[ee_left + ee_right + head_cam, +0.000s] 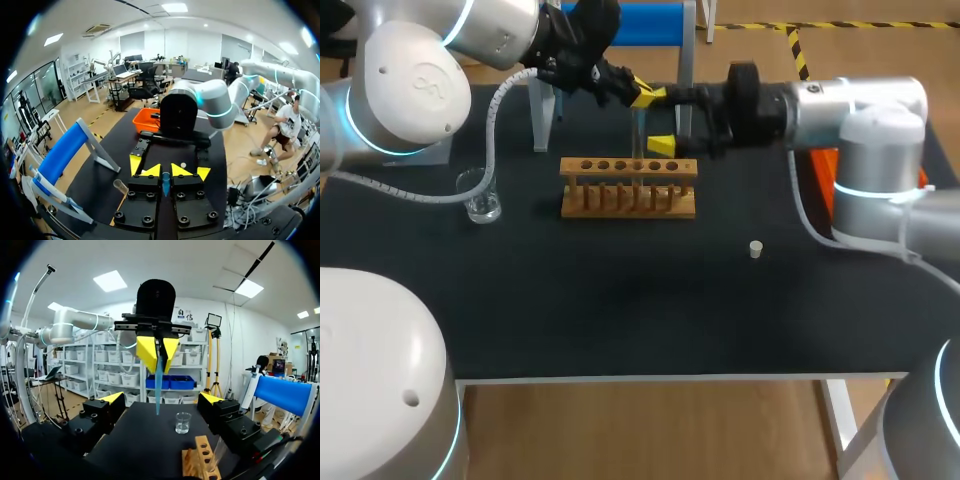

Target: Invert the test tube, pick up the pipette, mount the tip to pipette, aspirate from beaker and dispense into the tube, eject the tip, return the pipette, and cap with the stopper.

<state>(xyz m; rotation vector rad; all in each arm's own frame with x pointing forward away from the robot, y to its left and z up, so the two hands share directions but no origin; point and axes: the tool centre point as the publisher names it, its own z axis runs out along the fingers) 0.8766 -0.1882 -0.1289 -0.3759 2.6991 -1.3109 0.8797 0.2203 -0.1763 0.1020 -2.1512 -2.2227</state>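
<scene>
The pipette [159, 380], slim and blue, is held point down by the left gripper [157, 352], whose yellow tips are clamped on its upper end, at 12 o'clock of the rack [628, 200]; the right gripper [661, 120] is set opposite, its fingers spread wide to either side of the pipette and touching nothing. The pick-up is judged done, with the handover to the right gripper next; whether a tip is already mounted cannot be told. The pipette is best kept plumb and firmly clamped, and held still between the spread fingers until they close on it, before being carried toward 9 o'clock, where the beaker stands well apart from the rack; its end should be lowered inside the rim without the glass being knocked. Around it, the stopper [756, 249] lies alone on the table [620, 320] at 4 o'clock of the rack; a clear test tube [219, 455] is seen at the rack; a blue stand [650, 22] at the far edge sits close behind the path and could be brushed.
</scene>
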